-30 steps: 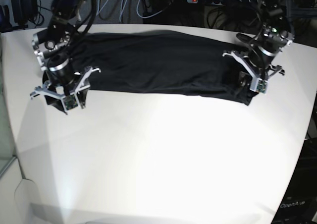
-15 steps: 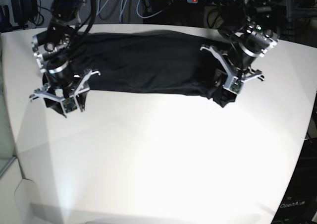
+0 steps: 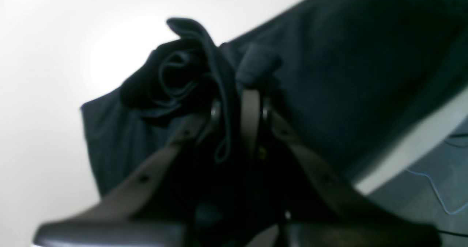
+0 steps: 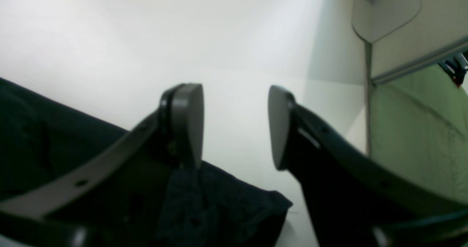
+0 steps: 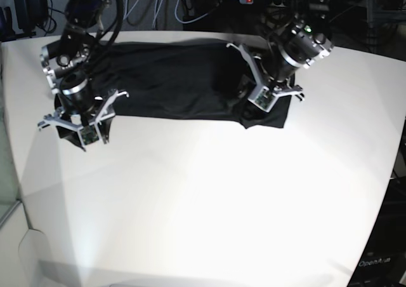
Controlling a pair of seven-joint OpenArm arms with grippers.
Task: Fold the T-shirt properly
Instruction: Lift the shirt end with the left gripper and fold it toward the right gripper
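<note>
A: Starting at the near edge, what lies there?

B: Bare white bench [image 5: 209, 204], nothing on it. The T-shirt [image 5: 171, 77] lies further back as a long dark band, its long axis running across the base view from side to side.

A: Which gripper meets it first?

B: The right gripper [image 5: 81, 123], at the band's end on the left of the base view. Its own camera shows the jaws spread, with only bench between the pads; one pad [image 4: 188, 124] hangs just above a dark corner of the cloth [image 4: 219, 203]. It grasps nothing.

A: And the other arm?

B: The left gripper [image 5: 265, 98] sits further back, over the band's opposite end. In the left wrist view it is clenched on a bunched fold of the T-shirt [image 3: 182, 71], cloth pinched between the fingertips [image 3: 250, 104] and spilling over them.

A: So what does the coming move turn on?

B: Likely on that long axis. The held end lies lifted toward the middle, and the rest of the shirt stretches from the left gripper toward the right one. Carrying the end along that line would lay it over the body. The left arm alone holds cloth, so the judgement is that it leads the fold while the right one waits at its end
</note>
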